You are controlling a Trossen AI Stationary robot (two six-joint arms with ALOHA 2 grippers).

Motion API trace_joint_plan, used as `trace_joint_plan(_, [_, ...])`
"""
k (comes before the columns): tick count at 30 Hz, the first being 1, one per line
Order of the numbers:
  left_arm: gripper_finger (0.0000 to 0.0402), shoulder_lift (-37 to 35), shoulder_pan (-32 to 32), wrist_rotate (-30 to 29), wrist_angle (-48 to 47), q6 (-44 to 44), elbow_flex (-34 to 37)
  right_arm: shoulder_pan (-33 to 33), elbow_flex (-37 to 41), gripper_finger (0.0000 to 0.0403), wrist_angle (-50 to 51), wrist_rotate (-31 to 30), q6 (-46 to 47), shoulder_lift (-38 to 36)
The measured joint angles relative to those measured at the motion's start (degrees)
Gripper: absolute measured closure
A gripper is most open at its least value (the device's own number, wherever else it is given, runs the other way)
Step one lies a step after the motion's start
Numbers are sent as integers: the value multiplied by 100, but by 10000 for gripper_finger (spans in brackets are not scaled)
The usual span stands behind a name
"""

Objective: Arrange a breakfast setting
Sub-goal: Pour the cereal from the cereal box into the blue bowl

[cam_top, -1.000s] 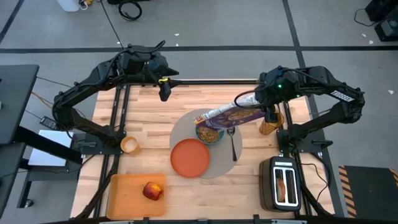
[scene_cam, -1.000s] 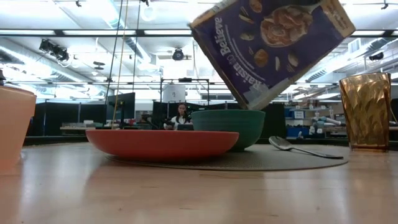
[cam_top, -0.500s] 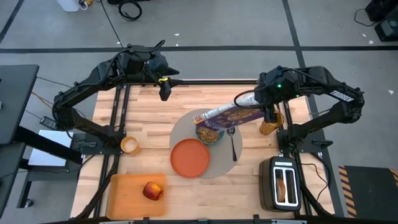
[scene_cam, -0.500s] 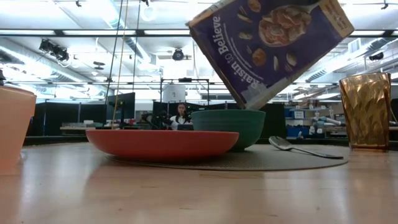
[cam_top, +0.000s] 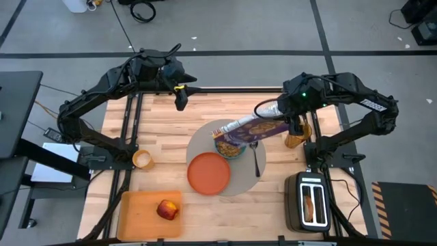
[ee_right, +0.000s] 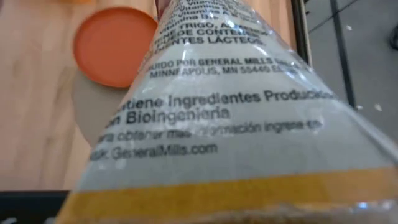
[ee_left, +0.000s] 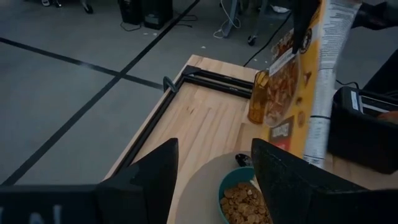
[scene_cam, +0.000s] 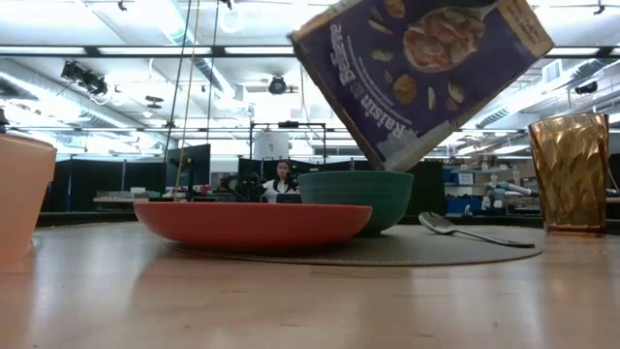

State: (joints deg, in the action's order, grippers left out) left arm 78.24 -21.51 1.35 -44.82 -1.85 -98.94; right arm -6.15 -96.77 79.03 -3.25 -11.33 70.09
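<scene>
Right hand is up over the counter, clamped on a purple cereal box that's tipped steeply down with its open end right above the bowl. From the left wrist view you can see the bowl already has cereal in it. The low view shows the box hanging diagonally with its lower corner just over the bowl's rim.

The bowl sits on the far part of the mat, the plate is just in front of it on the same mat, and the spoon lies on the mat right of the bowl, handle pointing toward the near edge. An amber glass stands off the mat on the right, near the right arm.

The cup is well off to the left by the frame. The apple is on the board at the near left corner. The toaster at near right has a bagel in its slot.

Left hand hangs at the far side of the counter, fingers spread with nothing between them.
</scene>
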Motion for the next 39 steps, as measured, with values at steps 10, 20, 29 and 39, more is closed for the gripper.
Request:
trace_joint_plan(10, [191,-177,0,0,127,-4,-7,2,0,240,-18,-287,-79,104])
trace_joint_plan(20, [191,-298,2,-2,219,-30,-7,-2,0,240,-197,-210,-157,175])
trace_joint_plan(29, [191,-374,50,-3,289,-46,2,-43,2,240,-136,-285,-39,83])
trace_joint_plan(39, [191,-1154,60,2,1324,-36,-3,-608,543,240,-642,782,121,-653])
